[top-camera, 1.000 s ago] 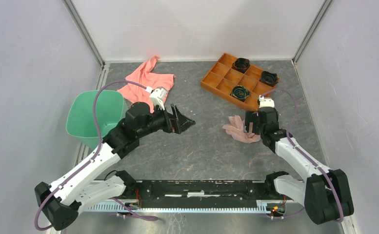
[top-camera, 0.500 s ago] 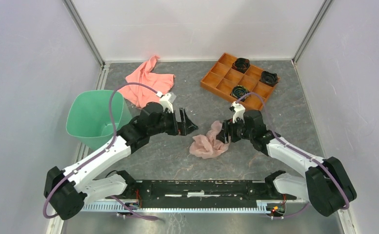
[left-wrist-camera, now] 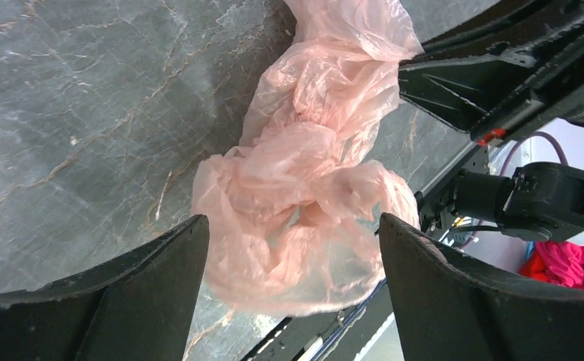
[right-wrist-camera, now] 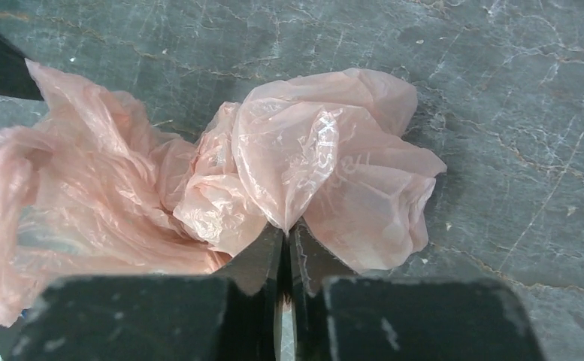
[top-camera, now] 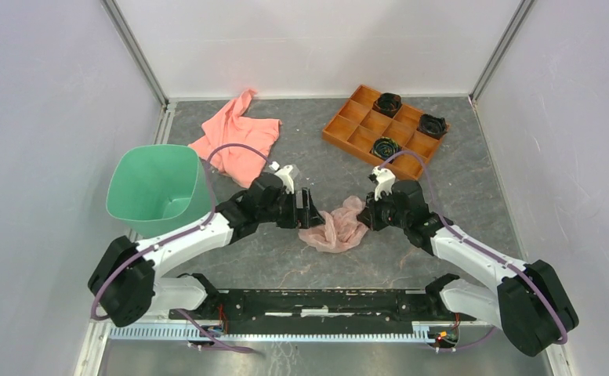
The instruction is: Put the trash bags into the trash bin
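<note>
The trash bag (top-camera: 334, 229) is a crumpled, translucent pale pink film lying mid-table between the two arms. My right gripper (top-camera: 366, 218) is shut on a fold at its right end. In the right wrist view the fingers (right-wrist-camera: 262, 256) meet, with film of the bag (right-wrist-camera: 311, 165) pinched at the tips of the right gripper (right-wrist-camera: 285, 229). My left gripper (top-camera: 309, 210) is open at the bag's left end. Its two fingers in the left wrist view flank the bag (left-wrist-camera: 304, 188), and the left gripper (left-wrist-camera: 292, 226) grips nothing. The mint-green trash bin (top-camera: 154, 174) stands upright at the left edge.
A salmon-pink cloth (top-camera: 238, 137) lies at the back left, next to the bin. An orange compartment tray (top-camera: 364, 125) holding three black round parts (top-camera: 386, 103) sits at the back right. Enclosure walls close in the table on three sides.
The bag has shifted left from the right side to mid-table. My right gripper followed it and has shut on its fold. My left gripper came down to straddle the bag's other end.
</note>
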Tool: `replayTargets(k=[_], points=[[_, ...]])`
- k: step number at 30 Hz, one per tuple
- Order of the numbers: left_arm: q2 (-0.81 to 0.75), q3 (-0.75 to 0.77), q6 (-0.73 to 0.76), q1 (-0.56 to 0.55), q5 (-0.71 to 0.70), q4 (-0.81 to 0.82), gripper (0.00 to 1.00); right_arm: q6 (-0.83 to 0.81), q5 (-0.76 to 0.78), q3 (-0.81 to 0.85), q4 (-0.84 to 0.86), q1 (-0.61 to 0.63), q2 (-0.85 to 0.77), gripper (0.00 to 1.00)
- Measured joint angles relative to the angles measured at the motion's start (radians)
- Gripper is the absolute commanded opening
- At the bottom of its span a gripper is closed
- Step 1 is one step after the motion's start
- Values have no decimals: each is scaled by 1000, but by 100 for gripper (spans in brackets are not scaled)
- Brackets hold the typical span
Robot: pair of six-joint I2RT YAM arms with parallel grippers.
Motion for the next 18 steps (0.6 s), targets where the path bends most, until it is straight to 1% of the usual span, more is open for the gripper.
replayTargets(k=[1,2,6,7,8,10,11,14,15,16,18], points=[[22,0,-7,0,8,19,98,0,-5,0,3,0,0,1],[40,0,-16,0,16,36,100,-2,-10,0,5,0,0,0],[100,-4,-58,-27,50,115,100,-1,-42,-5,20,8,-18,0],[104,-4,-61,-39,51,125,97,-1,-48,-8,21,10,-29,0],[106,-2,-63,-51,50,129,82,-1,-52,-10,21,11,-43,0],[109,16,-62,-70,29,112,58,-1,-56,-12,16,12,-86,0],[109,31,-55,-77,10,91,44,-2,-54,-12,14,13,-111,0],[105,88,-18,-80,-84,2,15,-9,-29,-10,-6,13,-188,0],[95,110,5,-79,-136,-35,5,-14,-18,-6,-16,13,-219,0],[83,121,14,-78,-160,-57,2,-17,-10,-3,-21,13,-241,1],[35,149,51,-77,-224,-122,2,-29,8,8,-27,13,-289,0]])
